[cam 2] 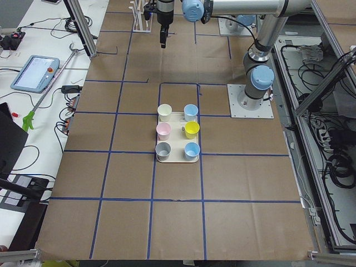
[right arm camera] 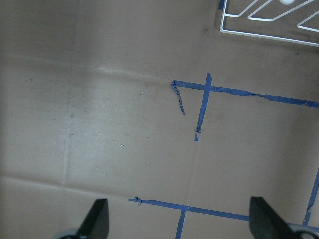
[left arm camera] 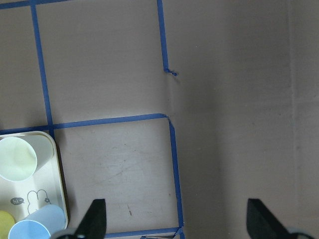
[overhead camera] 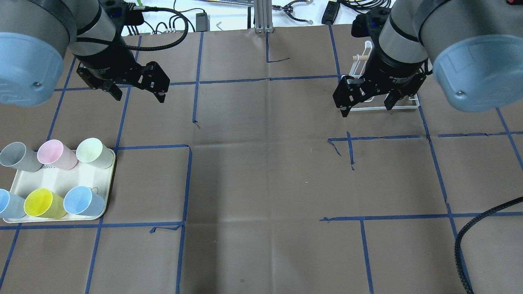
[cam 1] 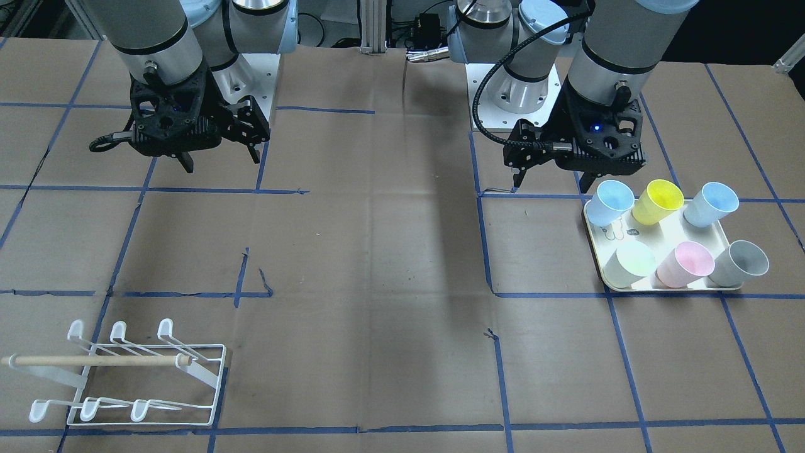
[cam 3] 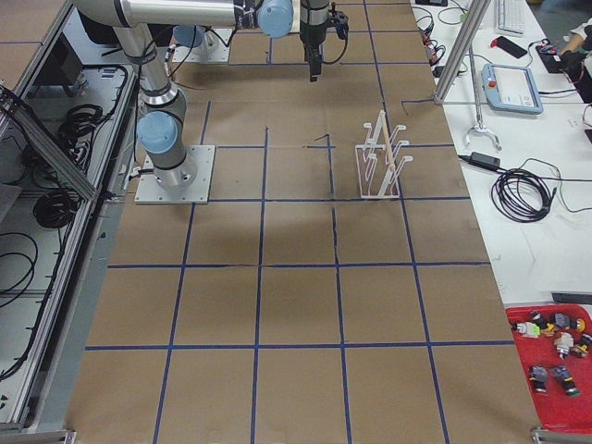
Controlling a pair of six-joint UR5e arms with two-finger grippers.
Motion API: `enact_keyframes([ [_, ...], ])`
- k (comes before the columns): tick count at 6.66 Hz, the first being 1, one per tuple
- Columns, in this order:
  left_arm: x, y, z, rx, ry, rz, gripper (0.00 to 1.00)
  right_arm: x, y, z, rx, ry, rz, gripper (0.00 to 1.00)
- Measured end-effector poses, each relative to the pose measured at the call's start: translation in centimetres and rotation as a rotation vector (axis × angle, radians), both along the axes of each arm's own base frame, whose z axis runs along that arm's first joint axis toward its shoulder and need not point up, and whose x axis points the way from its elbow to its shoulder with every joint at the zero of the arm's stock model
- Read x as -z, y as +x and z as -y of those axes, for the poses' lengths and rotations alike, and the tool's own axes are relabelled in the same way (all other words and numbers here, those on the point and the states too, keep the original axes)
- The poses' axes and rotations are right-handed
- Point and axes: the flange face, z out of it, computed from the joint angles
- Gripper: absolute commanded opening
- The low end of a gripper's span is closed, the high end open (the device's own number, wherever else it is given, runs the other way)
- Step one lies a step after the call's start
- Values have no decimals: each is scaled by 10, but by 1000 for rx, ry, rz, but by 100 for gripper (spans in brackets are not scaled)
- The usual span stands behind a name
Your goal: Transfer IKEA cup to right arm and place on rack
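Several plastic cups stand on a cream tray (cam 1: pixel 660 231): two light blue, a yellow (cam 1: pixel 657 201), a pale green (cam 1: pixel 629 263), a pink and a grey one. My left gripper (cam 1: pixel 553 182), on the arm with the ribbed hose, hangs open and empty above the table just behind the tray; it also shows in the overhead view (overhead camera: pixel 140 98). My right gripper (cam 1: pixel 222 165) is open and empty, high above the table. The white wire rack (cam 1: pixel 144 377) with its wooden dowel stands far in front of it; in the overhead view the rack (overhead camera: pixel 404 107) is partly hidden behind the right gripper (overhead camera: pixel 366 111).
The table is brown paper with a blue tape grid. The left wrist view shows the tray corner (left arm camera: pixel 56 174) with the pale green cup (left arm camera: pixel 17 158). The right wrist view shows the rack's edge (right arm camera: pixel 269 22). A red parts bin (cam 3: pixel 555 361) sits off the table.
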Motion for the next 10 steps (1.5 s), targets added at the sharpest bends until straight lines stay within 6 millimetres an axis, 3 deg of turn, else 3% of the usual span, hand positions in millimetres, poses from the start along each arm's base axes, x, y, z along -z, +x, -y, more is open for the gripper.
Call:
enact_keyframes([
  [4, 10, 12, -3, -16, 16, -2, 99, 3, 0, 1, 0, 5, 0, 100],
  [6, 16, 37, -1, -49, 29, -2, 99, 7, 0, 3, 0, 13, -1, 100],
  [8, 25, 90, -2, -57, 49, -3, 97, 8, 0, 3, 0, 15, -1, 100],
  [10, 35, 165, -7, -54, 70, -9, 98, 9, 0, 3, 0, 16, -1, 100],
])
